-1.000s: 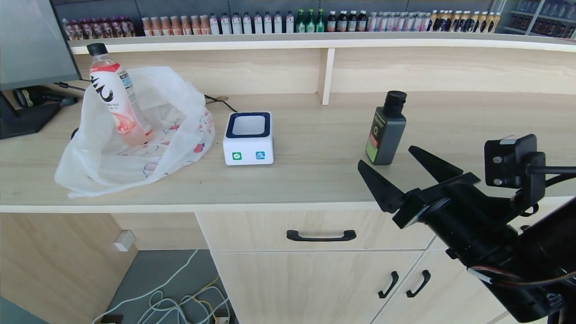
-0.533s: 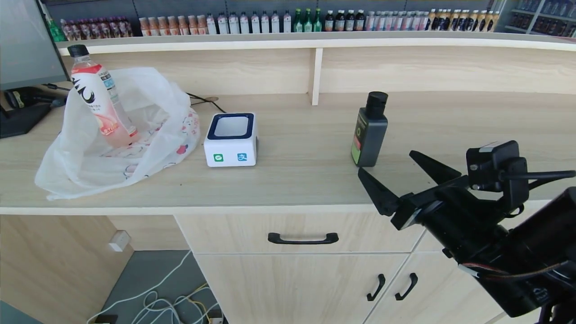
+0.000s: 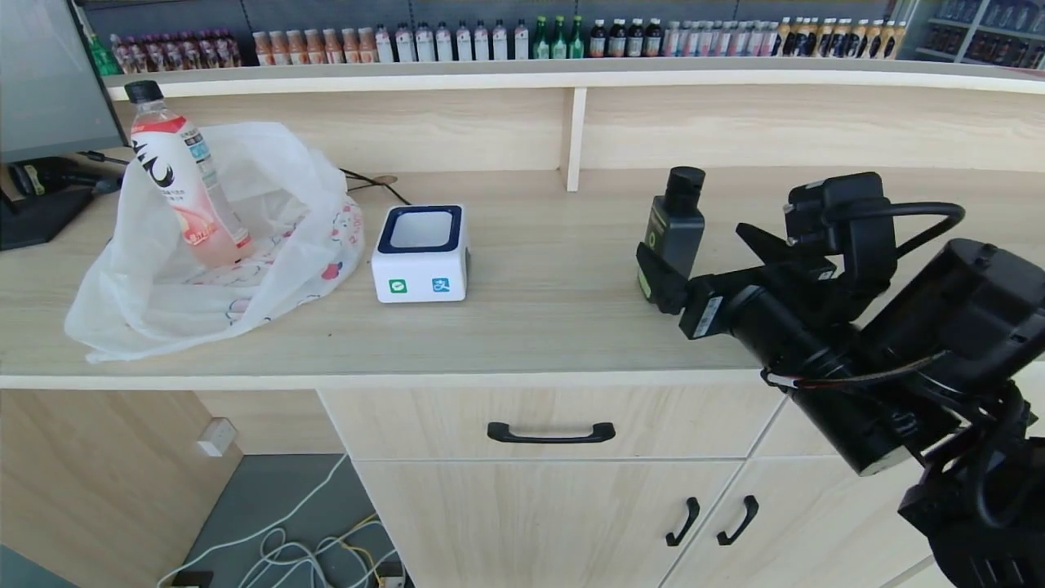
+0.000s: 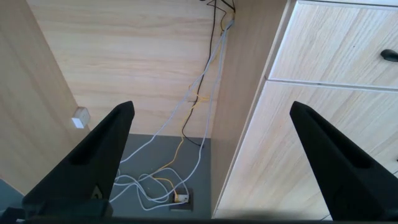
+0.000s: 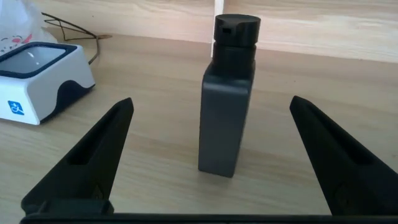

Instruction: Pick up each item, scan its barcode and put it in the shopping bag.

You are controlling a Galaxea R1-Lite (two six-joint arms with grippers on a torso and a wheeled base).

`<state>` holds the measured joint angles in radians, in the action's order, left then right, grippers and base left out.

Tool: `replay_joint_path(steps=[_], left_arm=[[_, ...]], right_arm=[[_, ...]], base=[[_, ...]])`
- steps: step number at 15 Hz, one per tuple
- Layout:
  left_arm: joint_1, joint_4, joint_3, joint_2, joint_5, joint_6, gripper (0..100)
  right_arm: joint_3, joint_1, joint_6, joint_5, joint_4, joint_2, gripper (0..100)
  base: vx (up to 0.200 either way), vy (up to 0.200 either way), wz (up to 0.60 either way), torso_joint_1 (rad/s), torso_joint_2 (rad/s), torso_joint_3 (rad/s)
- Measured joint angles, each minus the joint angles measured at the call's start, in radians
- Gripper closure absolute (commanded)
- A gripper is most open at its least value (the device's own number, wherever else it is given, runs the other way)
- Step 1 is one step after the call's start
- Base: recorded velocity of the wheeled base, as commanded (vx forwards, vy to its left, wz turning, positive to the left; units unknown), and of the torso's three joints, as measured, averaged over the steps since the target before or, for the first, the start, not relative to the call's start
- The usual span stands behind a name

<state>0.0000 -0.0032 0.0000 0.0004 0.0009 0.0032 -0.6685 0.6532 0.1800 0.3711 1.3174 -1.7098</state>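
Dark bottle (image 3: 676,233) upright on wooden counter (image 3: 555,327) | right hand (image 3: 695,247) spread, flanking it | drinks shelf (image 3: 490,41) behind

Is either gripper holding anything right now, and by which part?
Nothing is held. The right gripper is open around the standing dark bottle without touching it. The left gripper is open and empty, down beside the cabinet.

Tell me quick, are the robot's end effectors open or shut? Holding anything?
Left end effector: open, holding nothing.
Right end effector: open, holding nothing; the dark bottle stands ungripped before it.
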Motion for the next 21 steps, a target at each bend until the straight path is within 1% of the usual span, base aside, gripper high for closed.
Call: replay_joint_path(steps=[2,6,9,12,14,17,21], left_arm=[[0.000,0.001,0.000,0.000,0.000,0.000,0],[0.000,0.001,0.000,0.000,0.000,0.000,0],[0.000,0.000,0.000,0.000,0.000,0.000,0],[0.000,0.000,0.000,0.000,0.000,0.000,0],[0.000,0.000,0.000,0.000,0.000,0.000,0],[0.000,0.001,0.000,0.000,0.000,0.000,0],[0.000,0.000,0.000,0.000,0.000,0.000,0]], right_arm=[[-0.006,0.002,-0.024,0.021,0.000,-0.005,0],[-0.043,-0.007,-0.033,0.022,-0.006,-0.017,0],[-0.102,-0.013,-0.033,0.033,-0.021,-0.040,0],[-0.182,-0.016,-0.036,0.047,-0.084,-0.064,0],[-0.224,-0.016,-0.050,0.047,-0.102,-0.084,0],[-0.241,-0.028,-0.074,0.049,-0.125,-0.105,0],[-0.248,-0.066,-0.090,0.049,-0.126,-0.129,0]], base=[[0.000,0.000,0.00,0.000,0.00,0.000],[0.000,0.000,0.00,0.000,0.00,0.000],[0.000,0.000,0.00,0.000,0.00,0.000],[0.000,0.000,0.00,0.000,0.00,0.000],[0.000,0.000,0.00,0.000,0.00,0.000],[0.000,0.000,0.00,0.000,0.00,0.000],[0.000,0.000,0.00,0.000,0.00,0.000]])
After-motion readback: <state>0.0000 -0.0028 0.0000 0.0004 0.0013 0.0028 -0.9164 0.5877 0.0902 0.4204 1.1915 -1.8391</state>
